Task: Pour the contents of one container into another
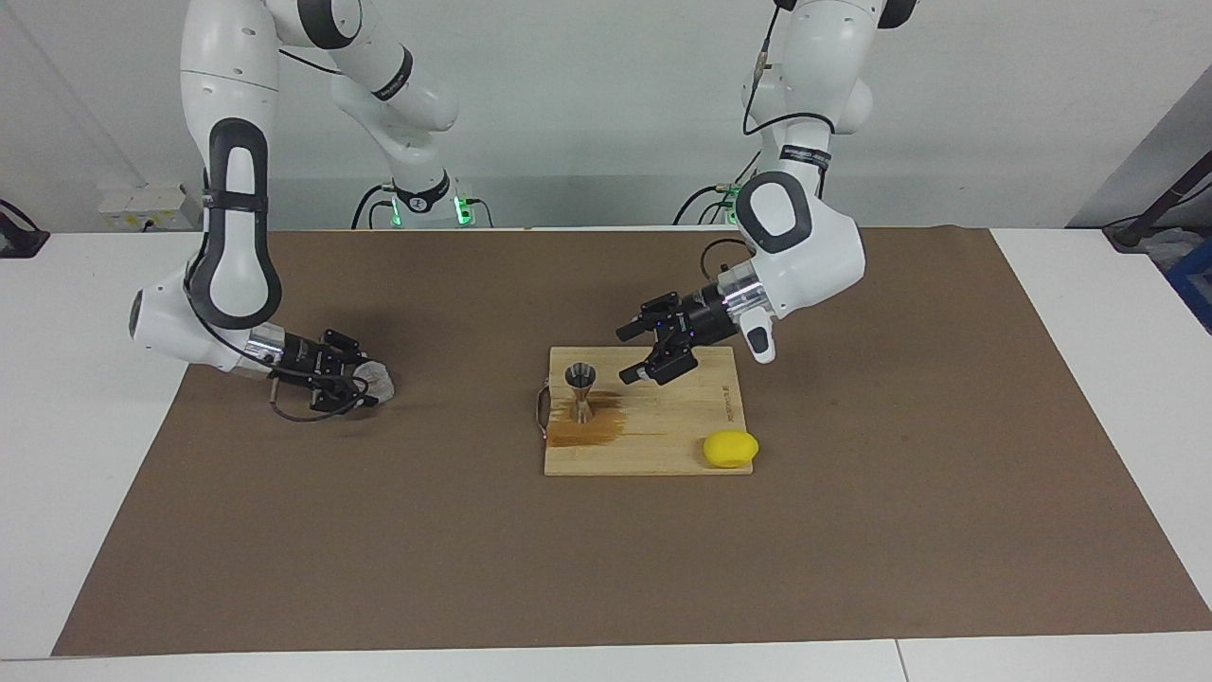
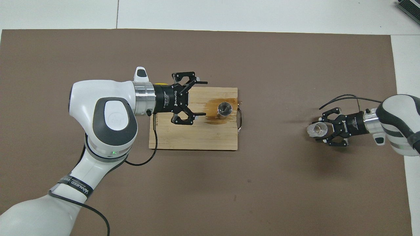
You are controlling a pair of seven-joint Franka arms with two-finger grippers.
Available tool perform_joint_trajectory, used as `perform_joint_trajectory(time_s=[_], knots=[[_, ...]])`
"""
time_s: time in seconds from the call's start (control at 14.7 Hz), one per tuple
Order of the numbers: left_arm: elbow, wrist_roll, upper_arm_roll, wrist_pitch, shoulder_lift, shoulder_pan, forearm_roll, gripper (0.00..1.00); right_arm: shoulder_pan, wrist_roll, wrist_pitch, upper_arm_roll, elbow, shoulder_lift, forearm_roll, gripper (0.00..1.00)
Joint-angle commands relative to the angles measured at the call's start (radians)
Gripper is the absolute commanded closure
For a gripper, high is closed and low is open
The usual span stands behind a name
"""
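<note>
Figure: the right hand [image 1: 365, 384] grasps the clear cup [image 1: 377, 381] low on the bench [image 2: 295, 196] mat, at the right arm's end. The steel jigger [image 1: 580, 390] stands upright on the wooden board [image 1: 663, 445], well apart toward the left arm's end. The left hand [image 1: 636, 353], released, hovers over the board beside the jigger.

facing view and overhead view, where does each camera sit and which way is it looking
Facing view: high across the table, looking at the robots; both arms are cut off at the top edge, the left tool over the cutting board, the right tool at the clear cup.
Overhead view: high above the robots' end, looking forward and steeply down; the left arm enters from the bottom left, the right arm from the right edge.
Shared: board, steel jigger, cup and both tools, half a turn apart.
</note>
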State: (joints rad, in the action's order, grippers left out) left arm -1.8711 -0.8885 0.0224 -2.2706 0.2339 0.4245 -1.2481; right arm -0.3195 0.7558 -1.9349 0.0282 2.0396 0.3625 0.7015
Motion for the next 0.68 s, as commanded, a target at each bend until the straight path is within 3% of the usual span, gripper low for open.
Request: perform_joint_trajectory(time_s=[0.0, 0.07, 0.2, 0.34, 0.61], knots=[[0.065, -0.01, 0.004, 0.022, -0.002, -0.019, 0.25, 0.0, -0.001, -0.016, -0.007, 0.004, 0.014, -0.017, 0.03, 0.73], [0.076, -0.003, 0.004, 0.025, -0.007, -0.024, 0.389, 0.0, -0.001, -0.001, -0.004, 0.004, 0.013, -0.017, 0.033, 0.84], [0.076, 0.003, 0.004, 0.035, -0.039, -0.027, 0.647, 0.0, -0.001, 0.036, -0.004, 0.004, 0.004, -0.022, 0.047, 0.93], [0.076, 0.008, 0.004, 0.083, -0.07, -0.073, 0.74, 0.0, 0.0, 0.104, -0.004, 0.013, -0.007, -0.028, 0.047, 1.0], [0.076, 0.149, -0.004, 0.199, -0.108, -0.137, 0.89, 0.0, 0.051, 0.238, -0.016, 0.018, -0.021, -0.065, 0.047, 1.0]])
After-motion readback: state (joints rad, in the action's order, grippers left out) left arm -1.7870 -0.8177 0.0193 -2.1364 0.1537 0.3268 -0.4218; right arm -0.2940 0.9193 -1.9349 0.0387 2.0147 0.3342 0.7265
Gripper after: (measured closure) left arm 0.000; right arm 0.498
